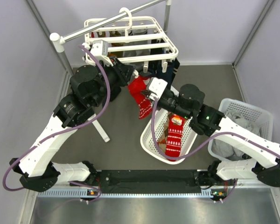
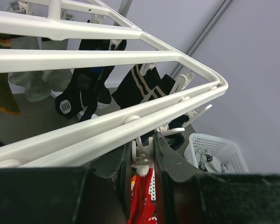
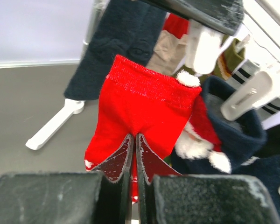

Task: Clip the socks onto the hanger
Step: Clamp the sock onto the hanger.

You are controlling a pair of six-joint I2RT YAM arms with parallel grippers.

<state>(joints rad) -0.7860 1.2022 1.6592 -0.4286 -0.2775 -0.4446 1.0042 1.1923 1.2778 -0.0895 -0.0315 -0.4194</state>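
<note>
A large white plastic rectangular drying hanger (image 1: 135,47) of parallel bars hangs from a grey pole. Dark socks are already pegged under its far bars.

Below the hanger's near rail both arms meet. The left gripper (image 2: 143,140) reaches up under that rail, its two black fingers pressed against either side of a small white dangling clip (image 3: 203,46) (whether the clip's mouth is squeezed apart cannot be told).

The right gripper (image 3: 134,137) comes in from lower down, its fingers pinched tight on the cloth of a red fleecy sock with a white pompom at its cuff (image 3: 144,112). The sock is held mid-body, cuff uppermost, its long axis running up and down, foot dangling beneath the hanger's near edge.

What the next move likely turns on: the cuff's top edge sits just below the clip and a little to one side, close but apart. The right arm probably has to lift and shift the cuff into the clip's mouth while the left arm holds the clip.

Another red patterned sock (image 1: 175,135) lies in a white mesh basket (image 1: 151,135) on the floor, under and nearer than the hanger.
</note>
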